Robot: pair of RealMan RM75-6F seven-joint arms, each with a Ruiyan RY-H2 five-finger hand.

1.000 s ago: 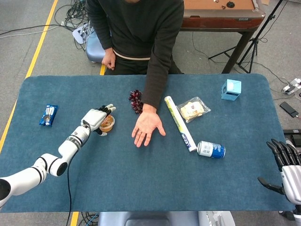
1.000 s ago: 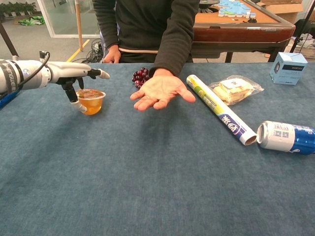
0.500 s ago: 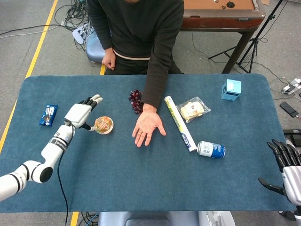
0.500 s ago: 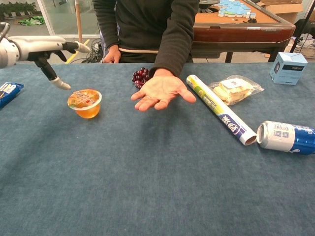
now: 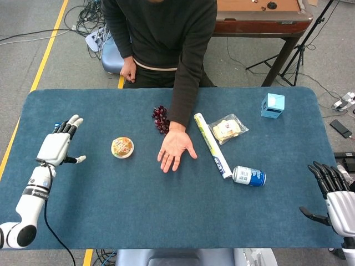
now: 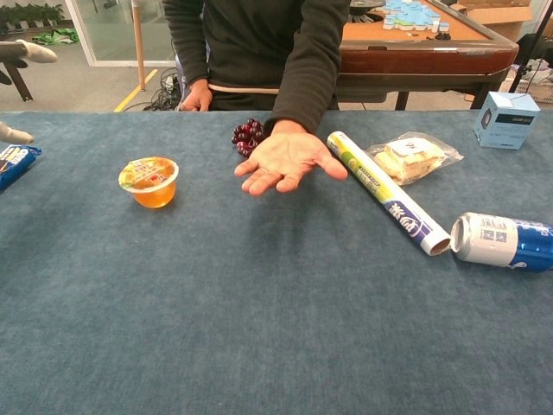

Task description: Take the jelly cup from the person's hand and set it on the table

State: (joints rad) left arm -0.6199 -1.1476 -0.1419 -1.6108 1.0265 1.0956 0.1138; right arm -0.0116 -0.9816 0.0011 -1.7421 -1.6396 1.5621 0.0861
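Keeping my empty, spread left hand (image 5: 55, 148) clear, I should leave the jelly cup (image 5: 122, 147) upright on the surface (image 5: 177, 221) to its right.

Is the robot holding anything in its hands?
No. The left hand and right hand are open and empty; the jelly cup sits alone on the table.
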